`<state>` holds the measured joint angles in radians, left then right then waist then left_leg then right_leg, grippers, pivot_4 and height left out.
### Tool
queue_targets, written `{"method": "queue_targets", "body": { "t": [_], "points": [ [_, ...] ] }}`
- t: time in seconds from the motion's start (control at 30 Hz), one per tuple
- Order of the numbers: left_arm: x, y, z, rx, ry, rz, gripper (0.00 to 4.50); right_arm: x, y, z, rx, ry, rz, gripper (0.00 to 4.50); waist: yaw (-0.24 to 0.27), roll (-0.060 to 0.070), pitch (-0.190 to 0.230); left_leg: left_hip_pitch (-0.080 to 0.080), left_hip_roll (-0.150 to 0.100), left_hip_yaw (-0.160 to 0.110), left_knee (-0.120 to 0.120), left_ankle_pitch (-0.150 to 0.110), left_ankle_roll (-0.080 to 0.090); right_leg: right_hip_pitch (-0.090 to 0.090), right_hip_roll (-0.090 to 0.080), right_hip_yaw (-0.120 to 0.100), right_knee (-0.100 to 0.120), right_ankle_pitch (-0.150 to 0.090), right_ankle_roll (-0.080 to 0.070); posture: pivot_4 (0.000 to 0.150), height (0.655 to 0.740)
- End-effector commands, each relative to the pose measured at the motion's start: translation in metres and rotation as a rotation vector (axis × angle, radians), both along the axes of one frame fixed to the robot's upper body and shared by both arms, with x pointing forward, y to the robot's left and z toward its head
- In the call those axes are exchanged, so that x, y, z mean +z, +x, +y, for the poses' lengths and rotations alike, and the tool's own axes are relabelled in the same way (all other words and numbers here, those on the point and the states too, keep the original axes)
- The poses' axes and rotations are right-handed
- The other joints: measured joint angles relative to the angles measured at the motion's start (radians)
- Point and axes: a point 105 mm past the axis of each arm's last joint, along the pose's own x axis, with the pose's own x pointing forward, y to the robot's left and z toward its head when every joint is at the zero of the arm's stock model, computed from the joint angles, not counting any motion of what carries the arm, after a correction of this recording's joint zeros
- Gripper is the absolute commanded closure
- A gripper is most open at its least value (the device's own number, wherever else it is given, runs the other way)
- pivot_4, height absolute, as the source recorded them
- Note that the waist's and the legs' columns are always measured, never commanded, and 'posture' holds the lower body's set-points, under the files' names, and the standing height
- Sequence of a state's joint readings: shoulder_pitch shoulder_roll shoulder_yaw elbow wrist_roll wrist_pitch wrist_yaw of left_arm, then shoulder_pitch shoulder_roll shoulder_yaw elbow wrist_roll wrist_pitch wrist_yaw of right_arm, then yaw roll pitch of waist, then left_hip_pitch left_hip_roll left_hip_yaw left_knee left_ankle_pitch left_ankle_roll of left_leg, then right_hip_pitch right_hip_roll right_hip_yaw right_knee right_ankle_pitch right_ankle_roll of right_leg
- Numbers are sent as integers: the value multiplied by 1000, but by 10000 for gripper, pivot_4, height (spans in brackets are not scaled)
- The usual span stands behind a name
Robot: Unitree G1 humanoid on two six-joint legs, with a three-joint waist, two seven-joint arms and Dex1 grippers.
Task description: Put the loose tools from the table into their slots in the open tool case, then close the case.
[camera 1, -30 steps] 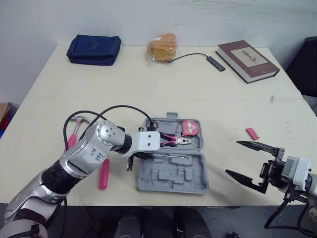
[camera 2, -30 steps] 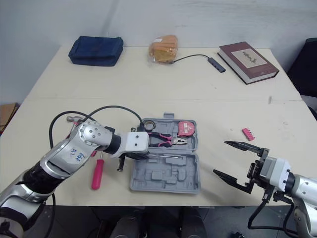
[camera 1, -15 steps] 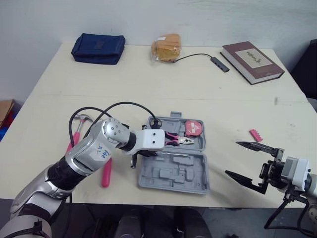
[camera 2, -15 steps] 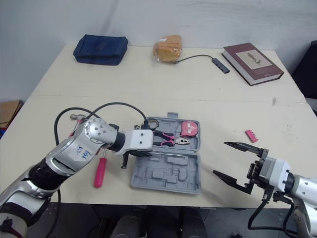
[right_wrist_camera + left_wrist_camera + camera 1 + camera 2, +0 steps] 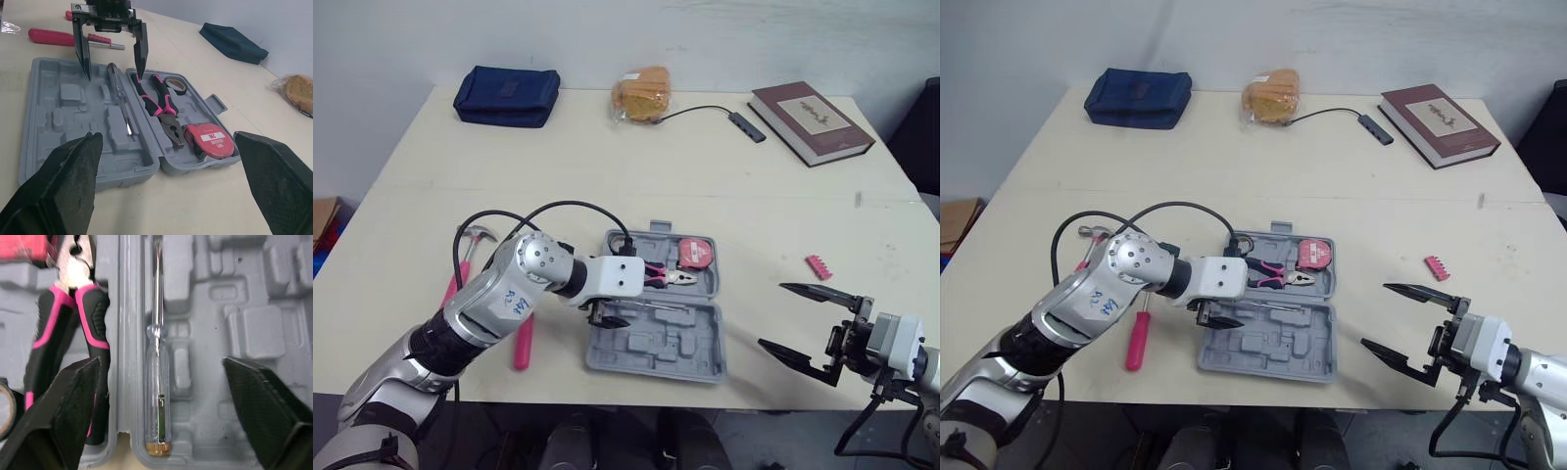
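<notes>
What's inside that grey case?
It holds pliers, a tape measure, a tape roll and a clear screwdriver; other slots look empty. The left hand hides part of the case.

The left arm (image 5: 499, 299) was bent across the front, its wrist apparently turned down. The left gripper (image 5: 113, 77) pointed downward, fingers spread wide. The right gripper (image 5: 771, 315) hung low at the right, fingers parted, pointing inward.
</notes>
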<state>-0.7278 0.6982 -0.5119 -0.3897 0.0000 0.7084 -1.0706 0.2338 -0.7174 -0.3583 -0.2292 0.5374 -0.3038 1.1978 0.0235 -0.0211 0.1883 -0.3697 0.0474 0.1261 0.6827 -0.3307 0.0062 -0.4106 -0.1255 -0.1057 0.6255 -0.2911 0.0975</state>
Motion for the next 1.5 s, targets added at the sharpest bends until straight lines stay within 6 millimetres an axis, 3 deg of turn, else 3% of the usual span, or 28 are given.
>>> {"method": "queue_targets", "body": {
  "t": [0.03, 0.07, 0.17, 0.3, 0.4, 0.43, 0.73, 1.17, 1.5],
  "points": [
    [23, -9, -5, -99, -151, -57, 5410, 3, -3, 4, 10, 7, -24, 0, 0, 0, 0, 0, 0, 0, 0, 0, 0, 0, 0, 0, 0, 0, 0, 1500, 7400],
    [26, -9, -5, -121, -185, -72, 5410, 2, -3, 4, 10, 7, -23, 0, 0, 0, 0, 0, 0, 0, 0, 0, 0, 0, 0, 0, 0, 0, 0, 1500, 7400],
    [33, -3, 3, -114, -333, -73, 13362, 2, -3, 4, 8, 10, -22, 0, 0, 0, 0, 0, 0, 0, 0, 0, 0, 0, -1, 0, 0, 0, 0, 1500, 7400],
    [14, 4, 16, -83, -317, -39, 30946, 1, -2, 4, 7, 11, -23, 0, 0, 0, 0, 0, 0, 0, 1, 0, 0, 1, -1, -1, 1, 0, 0, 1500, 7400],
    [0, 5, 13, -63, -324, 3, 42518, 1, -1, 4, 6, 13, -24, 0, 0, 0, 0, 0, 0, 0, 1, 0, 0, 1, -1, -1, 0, 0, 0, 1500, 7400],
    [-2, 5, 12, -61, -324, 10, 44561, 1, 0, 4, 6, 13, -24, 0, 0, 0, 0, 0, 0, 0, 1, 0, 0, 1, -1, -1, 0, 0, 0, 1500, 7400],
    [-34, 9, 9, 41, -271, 83, 44561, 0, -1, 2, 0, 7, -23, 0, 1, 1, 0, 0, 0, -1, 1, 0, 1, 1, -1, -1, 0, 0, 1, 1500, 7400],
    [-51, 12, -1, 77, -219, 128, 44561, -2, -2, 1, -8, 10, -19, 0, 1, 2, -1, 1, 0, -1, 1, 0, 1, 2, -2, -2, 0, 1, 1, 1500, 7400],
    [-75, 11, -1, 120, -135, 184, 44561, -3, 0, 2, -22, 20, -25, 0, 5, 4, -3, 2, -2, -3, 1, 1, 3, 4, -4, -3, 0, 1, 2, 1500, 7400]
  ]
}}
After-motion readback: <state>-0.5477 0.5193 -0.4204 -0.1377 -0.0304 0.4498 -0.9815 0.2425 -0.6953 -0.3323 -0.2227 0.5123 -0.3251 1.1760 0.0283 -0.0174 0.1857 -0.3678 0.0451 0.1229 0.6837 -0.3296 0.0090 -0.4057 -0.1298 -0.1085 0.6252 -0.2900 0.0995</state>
